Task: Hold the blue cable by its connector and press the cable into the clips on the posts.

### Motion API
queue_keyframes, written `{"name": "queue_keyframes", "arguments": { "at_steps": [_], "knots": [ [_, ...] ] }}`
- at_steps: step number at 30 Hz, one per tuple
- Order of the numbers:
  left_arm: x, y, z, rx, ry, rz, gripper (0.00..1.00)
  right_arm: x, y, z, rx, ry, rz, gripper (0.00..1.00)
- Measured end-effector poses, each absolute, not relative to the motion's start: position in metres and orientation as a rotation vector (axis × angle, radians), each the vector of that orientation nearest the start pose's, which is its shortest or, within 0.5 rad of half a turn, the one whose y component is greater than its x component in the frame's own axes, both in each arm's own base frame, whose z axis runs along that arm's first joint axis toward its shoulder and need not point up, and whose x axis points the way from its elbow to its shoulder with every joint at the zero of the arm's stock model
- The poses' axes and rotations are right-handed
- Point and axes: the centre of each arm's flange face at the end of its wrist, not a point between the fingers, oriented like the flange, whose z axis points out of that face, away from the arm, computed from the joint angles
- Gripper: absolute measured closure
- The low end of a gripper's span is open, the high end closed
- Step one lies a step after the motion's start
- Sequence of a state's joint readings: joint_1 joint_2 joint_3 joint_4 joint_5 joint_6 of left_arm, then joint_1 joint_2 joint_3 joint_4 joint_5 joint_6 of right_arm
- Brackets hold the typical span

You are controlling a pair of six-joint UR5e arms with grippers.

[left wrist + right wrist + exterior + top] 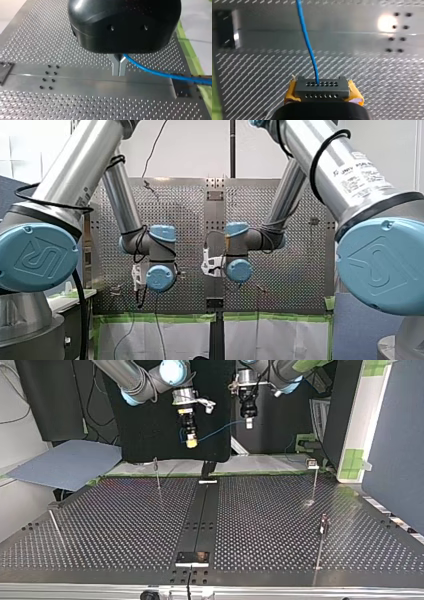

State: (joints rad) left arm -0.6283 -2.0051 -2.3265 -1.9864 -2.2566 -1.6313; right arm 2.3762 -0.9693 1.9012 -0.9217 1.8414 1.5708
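High above the perforated table (125, 525), the blue cable (220, 430) hangs in a shallow sag between both grippers. In the top view my right gripper (191, 441), with yellow pads, is shut on the cable's connector. The right wrist view shows that grey connector (322, 89) clamped between the yellow pads (355, 96), the cable (308, 42) leading away ahead. My left gripper (248, 423) is shut on the cable itself; its metal fingers (115, 67) pinch the blue cable (160, 73), which runs off sideways. Thin posts (158, 474) (314, 479) (323, 540) stand on the table below, apart from the cable.
A dark centre strip (202, 510) runs across the table between the two perforated halves. Another slim post (56, 529) leans near the top view's left edge. A grey-blue sheet (65, 462) lies beyond the table's far corner. Green tape (190, 53) marks the table's edge.
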Motion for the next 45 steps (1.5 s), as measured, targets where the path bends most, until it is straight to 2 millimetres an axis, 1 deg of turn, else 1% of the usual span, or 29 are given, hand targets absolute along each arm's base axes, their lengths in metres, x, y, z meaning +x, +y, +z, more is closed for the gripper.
{"name": "queue_keyframes", "arguments": {
  "at_steps": [7, 9, 14, 17, 21, 24, 28, 30, 33, 38, 45],
  "knots": [
    [0.287, -0.286, 0.104, -0.113, 1.583, 0.067, 1.00, 0.499, -0.333, 0.146, 1.567, -0.876, 1.657, 1.00],
    [0.292, -0.288, 0.113, -0.124, 1.572, 0.066, 1.00, 0.504, -0.337, 0.162, 1.557, -0.861, 1.680, 1.00],
    [0.303, -0.295, 0.136, -0.145, 1.544, 0.049, 1.00, 0.512, -0.344, 0.195, 1.540, -0.826, 1.727, 1.00],
    [0.311, -0.300, 0.154, -0.166, 1.521, 0.033, 1.00, 0.516, -0.349, 0.220, 1.527, -0.801, 1.763, 1.00],
    [0.323, -0.306, 0.183, -0.204, 1.484, 0.000, 1.00, 0.522, -0.354, 0.260, 1.508, -0.759, 1.819, 1.00],
    [0.331, -0.307, 0.201, -0.232, 1.461, -0.010, 1.00, 0.523, -0.356, 0.285, 1.497, -0.736, 1.854, 1.00],
    [0.341, -0.305, 0.226, -0.287, 1.428, -0.023, 1.00, 0.522, -0.355, 0.310, 1.490, -0.717, 1.882, 1.00],
    [0.346, -0.304, 0.240, -0.317, 1.409, -0.031, 1.00, 0.521, -0.355, 0.319, 1.494, -0.714, 1.884, 1.00],
    [0.351, -0.301, 0.258, -0.351, 1.386, -0.033, 1.00, 0.519, -0.353, 0.322, 1.515, -0.717, 1.876, 1.00],
    [0.353, -0.292, 0.277, -0.385, 1.370, -0.022, 1.00, 0.519, -0.351, 0.319, 1.558, -0.728, 1.865, 1.00],
    [0.350, -0.272, 0.300, -0.434, 1.360, 0.019, 1.00, 0.519, -0.348, 0.313, 1.625, -0.742, 1.853, 1.00]
  ]
}}
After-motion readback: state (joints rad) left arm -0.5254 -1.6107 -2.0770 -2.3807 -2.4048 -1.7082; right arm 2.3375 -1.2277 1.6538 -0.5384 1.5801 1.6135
